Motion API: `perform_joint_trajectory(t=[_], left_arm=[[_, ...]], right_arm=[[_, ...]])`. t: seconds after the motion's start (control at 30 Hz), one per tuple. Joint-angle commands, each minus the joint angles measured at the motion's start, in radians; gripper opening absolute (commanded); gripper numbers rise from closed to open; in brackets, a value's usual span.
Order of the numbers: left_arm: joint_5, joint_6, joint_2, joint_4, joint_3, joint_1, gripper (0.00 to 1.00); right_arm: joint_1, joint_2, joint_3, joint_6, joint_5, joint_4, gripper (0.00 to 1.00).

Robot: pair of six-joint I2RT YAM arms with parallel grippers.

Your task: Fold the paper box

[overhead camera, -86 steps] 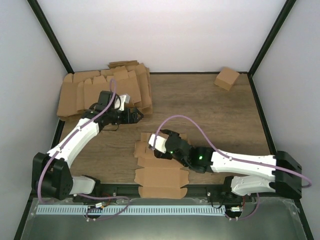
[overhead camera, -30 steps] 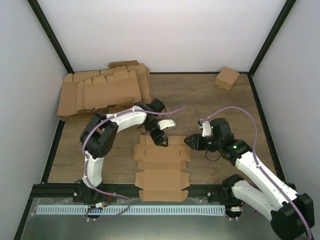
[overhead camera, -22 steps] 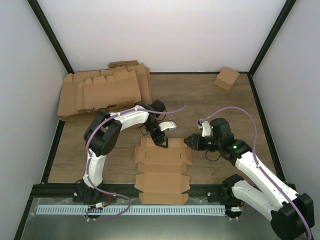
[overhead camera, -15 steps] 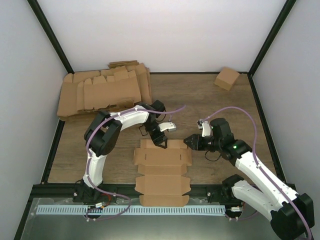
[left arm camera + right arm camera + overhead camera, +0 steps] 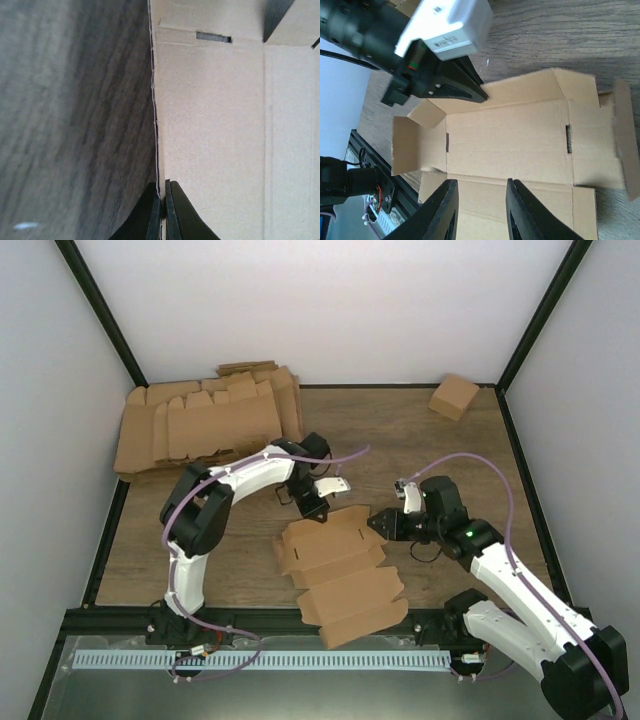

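Note:
The paper box (image 5: 340,565) is a flat brown cardboard blank with notched flaps, lying skewed at the table's front centre. My left gripper (image 5: 319,517) is shut on its far edge. In the left wrist view the black fingertips (image 5: 172,210) pinch the thin cardboard edge (image 5: 159,150), and the blank's panel (image 5: 225,125) fills the right side. My right gripper (image 5: 376,524) hovers at the blank's far right corner. In the right wrist view the right gripper (image 5: 481,212) is open above the blank (image 5: 510,135) with nothing between its fingers. The left gripper (image 5: 455,85) shows there at the blank's edge.
A thick pile of cardboard blanks (image 5: 205,425) lies at the back left. A small cube-like brown carton (image 5: 454,396) sits at the back right corner. Black frame rails (image 5: 110,540) border the wooden table.
My left gripper has shut on the blank's far edge. The blank has swung, its near end shifting right and its far edge lifting. The right arm has moved sideways.

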Motion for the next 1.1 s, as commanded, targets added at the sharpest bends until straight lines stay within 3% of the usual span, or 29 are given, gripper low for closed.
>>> perform_joint_trajectory(t=[0.0, 0.33, 0.63, 0.77, 0.97, 1.07], left_arm=[[-0.084, -0.019, -0.110, -0.018, 0.045, -0.004, 0.04], [-0.445, -0.126, -0.284, 0.051, 0.001, -0.046, 0.04], [-0.786, -0.251, -0.388, 0.222, -0.164, -0.194, 0.04], [-0.884, -0.310, -0.392, 0.295, -0.236, -0.255, 0.04], [-0.972, -0.406, -0.436, 0.410, -0.304, -0.308, 0.04], [-1.001, -0.387, -0.448, 0.441, -0.327, -0.333, 0.04]], right_arm=[[-0.007, 0.009, 0.033, -0.007, 0.005, 0.008, 0.29], [-0.007, 0.065, 0.055, 0.028, -0.076, 0.081, 0.30], [-0.006, 0.155, 0.053, 0.153, -0.246, 0.281, 0.30], [-0.006, 0.211, 0.056, 0.253, -0.304, 0.393, 0.37], [-0.006, 0.170, 0.025, 0.506, -0.088, 0.411, 0.43], [-0.007, 0.118, -0.013, 0.599, 0.015, 0.421, 0.53]])
